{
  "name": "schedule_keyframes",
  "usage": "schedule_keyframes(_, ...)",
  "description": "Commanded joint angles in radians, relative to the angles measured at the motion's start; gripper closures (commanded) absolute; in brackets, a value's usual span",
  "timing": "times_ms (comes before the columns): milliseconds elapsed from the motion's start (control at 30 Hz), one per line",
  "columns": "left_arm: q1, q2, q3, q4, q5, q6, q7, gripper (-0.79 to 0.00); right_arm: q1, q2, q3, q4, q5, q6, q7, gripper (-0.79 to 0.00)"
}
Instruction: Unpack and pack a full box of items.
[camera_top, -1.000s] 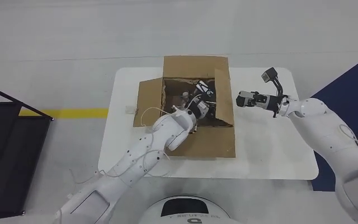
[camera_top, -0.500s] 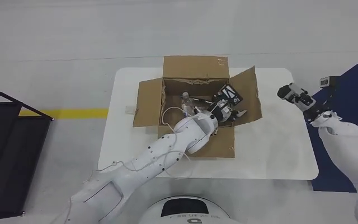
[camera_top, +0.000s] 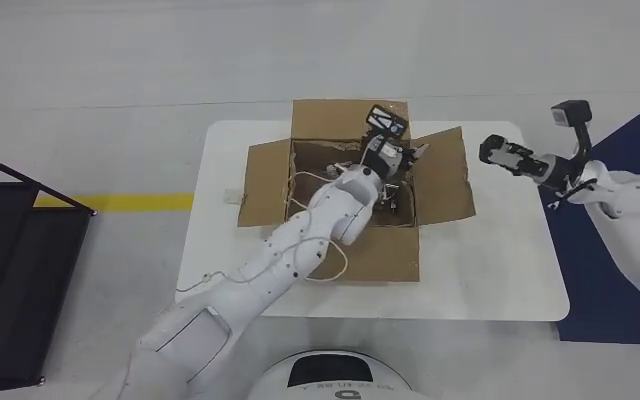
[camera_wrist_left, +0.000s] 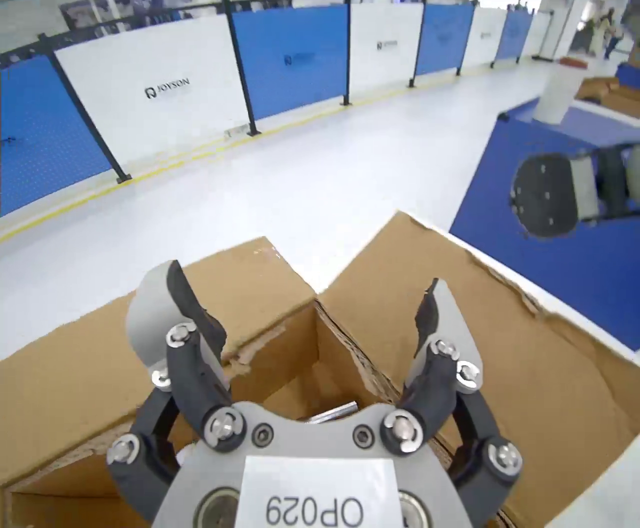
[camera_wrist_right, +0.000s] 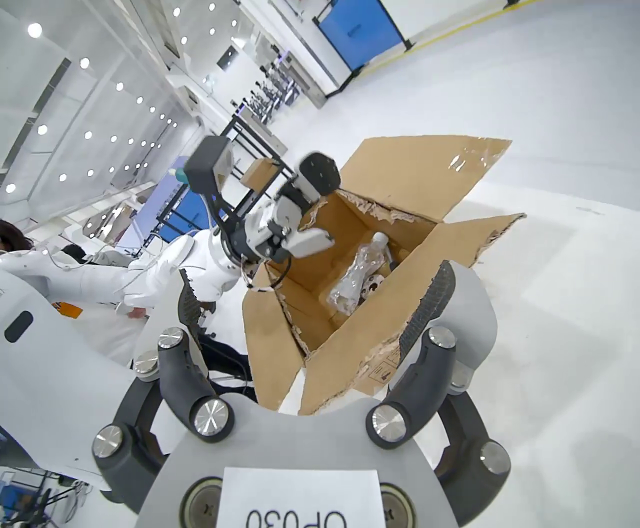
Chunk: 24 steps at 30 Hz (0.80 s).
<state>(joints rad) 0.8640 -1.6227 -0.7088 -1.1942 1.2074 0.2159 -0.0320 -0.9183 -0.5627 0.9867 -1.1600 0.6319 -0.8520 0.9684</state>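
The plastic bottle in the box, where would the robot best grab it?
Probably across the neck just under the white cap, coming down through the open top: the bottle seems to lean cap-end up, and the box walls block any sideways approach.

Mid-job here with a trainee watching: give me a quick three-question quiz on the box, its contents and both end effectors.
1. True or false: the left end effector is shut on an item.
2. What lies inside the box? A: a clear plastic bottle. B: a red mug. C: a banana.
3. Fill in: the right end effector, off to the box's side, is ___.

Key: 1 false; 2 A; 3 open.
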Motion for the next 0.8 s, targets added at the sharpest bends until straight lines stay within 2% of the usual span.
schedule_keyframes(0,0.04,0.025,-0.082,-0.072,0.018,0.004,0.01,-0.785,0.046,-0.013,-0.04,0.024,0.016,0.048,0.048,-0.785)
schedule_keyframes(67,0.098,0.054,-0.175,-0.17,0.047,-0.003,0.003,-0.785,0.082,-0.027,-0.079,0.056,0.018,0.086,0.086,-0.785)
schedule_keyframes(200,0.262,0.11,-0.366,-0.398,0.109,-0.057,-0.046,-0.785,0.147,-0.058,-0.147,0.135,0.022,0.154,0.154,-0.776)
schedule_keyframes(300,0.38,0.138,-0.492,-0.538,0.117,-0.102,-0.072,-0.785,0.191,-0.085,-0.195,0.197,0.005,0.188,0.188,-0.785)
schedule_keyframes(367,0.44,0.15,-0.554,-0.6,0.118,-0.131,-0.083,-0.785,0.22,-0.105,-0.224,0.25,-0.017,0.205,0.205,-0.779)
schedule_keyframes(500,0.52,0.165,-0.648,-0.677,0.099,-0.166,-0.091,-0.785,0.285,-0.153,-0.291,0.349,-0.106,0.25,0.247,-0.773)
schedule_keyframes(567,0.545,0.169,-0.685,-0.697,0.083,-0.174,-0.092,-0.785,0.323,-0.182,-0.331,0.387,-0.182,0.311,0.249,-0.785)
schedule_keyframes(700,0.576,0.177,-0.747,-0.708,0.062,-0.187,-0.097,-0.785,0.39,-0.239,-0.4,0.44,-0.319,0.412,0.22,-0.785)
schedule_keyframes(767,0.584,0.182,-0.773,-0.701,0.081,-0.187,-0.098,-0.785,0.411,-0.262,-0.412,0.47,-0.331,0.412,0.202,-0.785)
